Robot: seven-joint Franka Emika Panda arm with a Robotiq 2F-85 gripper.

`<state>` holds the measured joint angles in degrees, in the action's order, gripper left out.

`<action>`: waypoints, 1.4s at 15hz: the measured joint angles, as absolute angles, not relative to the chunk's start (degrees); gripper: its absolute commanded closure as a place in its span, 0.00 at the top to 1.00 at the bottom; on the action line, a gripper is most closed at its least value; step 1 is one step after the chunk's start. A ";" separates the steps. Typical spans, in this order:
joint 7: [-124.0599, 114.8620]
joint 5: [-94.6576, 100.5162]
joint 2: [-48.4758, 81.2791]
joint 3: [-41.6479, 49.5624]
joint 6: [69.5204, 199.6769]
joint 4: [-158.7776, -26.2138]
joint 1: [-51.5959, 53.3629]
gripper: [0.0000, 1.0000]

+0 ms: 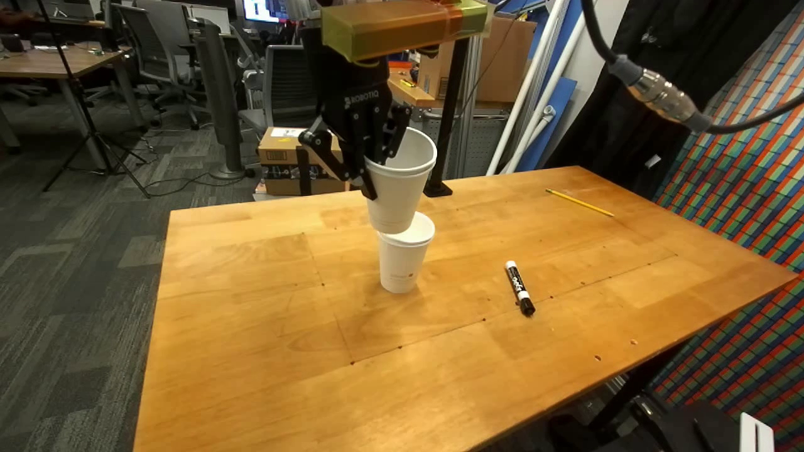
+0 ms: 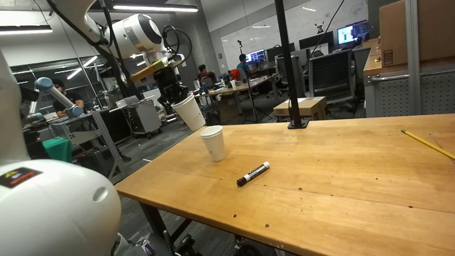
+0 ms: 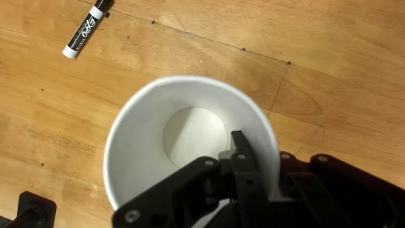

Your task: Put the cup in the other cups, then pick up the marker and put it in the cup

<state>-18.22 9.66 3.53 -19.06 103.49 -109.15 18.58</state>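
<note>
We grasped the cup (image 1: 397,199) by its wall in our tool (image 1: 375,177); below it, nesting into the other cups (image 1: 401,267) and moving the marker (image 1: 519,287) were left undone.

Open tabletop (image 1: 264,314) surrounds the marker (image 1: 519,288), nested cups (image 1: 402,260) standing nearby.

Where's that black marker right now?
The marker lies on the wooden table, to the right of the stacked cups in both exterior views. In the wrist view it shows at the upper left, outside the held cup.
</note>
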 measured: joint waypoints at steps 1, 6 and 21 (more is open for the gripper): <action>-17.60 9.66 3.68 -18.59 103.82 -109.14 18.46 0.02; -14.04 9.66 4.10 -16.46 105.10 -108.63 17.69 0.02; -10.70 9.40 4.23 -15.36 105.33 -108.47 16.32 0.05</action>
